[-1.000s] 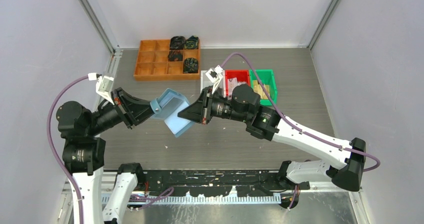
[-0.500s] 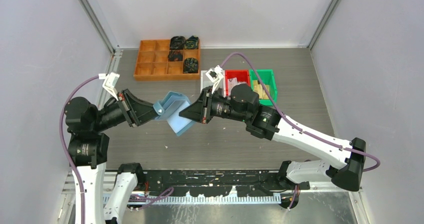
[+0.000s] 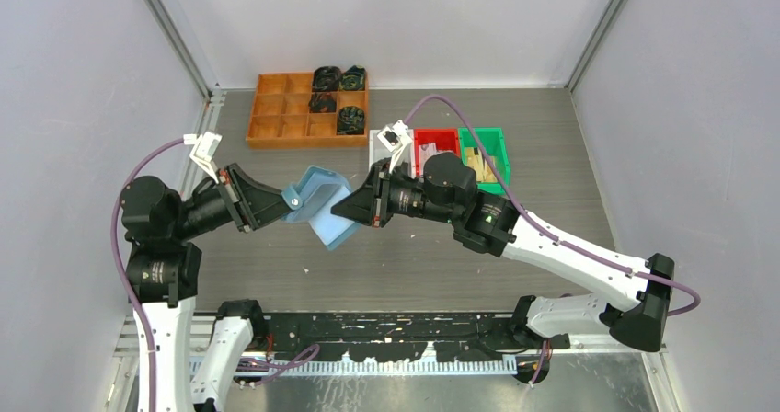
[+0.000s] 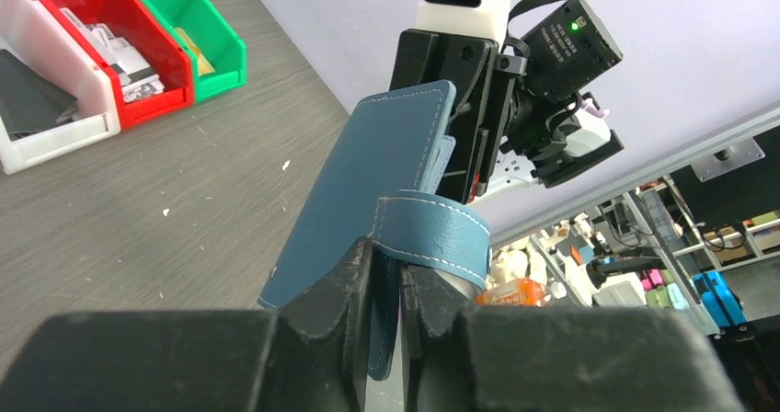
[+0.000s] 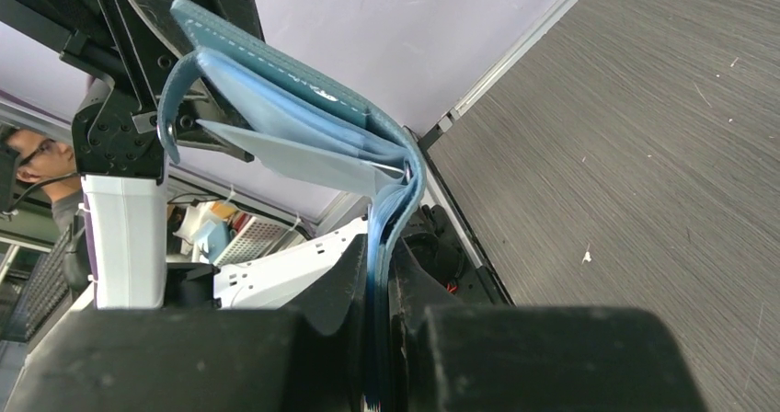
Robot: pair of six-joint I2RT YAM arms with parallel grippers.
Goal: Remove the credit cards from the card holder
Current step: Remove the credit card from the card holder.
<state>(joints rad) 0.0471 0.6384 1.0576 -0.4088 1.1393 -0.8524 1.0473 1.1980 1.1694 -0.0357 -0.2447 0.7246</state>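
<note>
I hold the card holder [image 3: 322, 191] in the air between my two grippers, above the table [image 3: 552, 182], left of its middle and nearer than the orange compartment tray [image 3: 285, 108]. My left arm rises from its base at the near left and bends at the elbow. Its forearm runs level to the right, so my left gripper [image 3: 287, 202] points at the centre. My right arm stretches from the near right, low and long across the table. Its wrist is turned left, so my right gripper [image 3: 336, 211] faces the left one with the holder between them.

The holder hangs open like a book, its fold toward the right gripper. My left fingers [image 4: 363, 279] are nearly together, pinching the edge of one flap, and the tab loop [image 4: 432, 233] curls over one of them. My right fingers [image 5: 354, 274] are pressed tight on the other flap near the fold. I see pale blue inner pockets, but I cannot tell whether a card sits in them.

The white bin [image 3: 379, 145], the red bin [image 3: 434, 141] and the green bin [image 3: 492, 145] stand in a row behind my right wrist.
</note>
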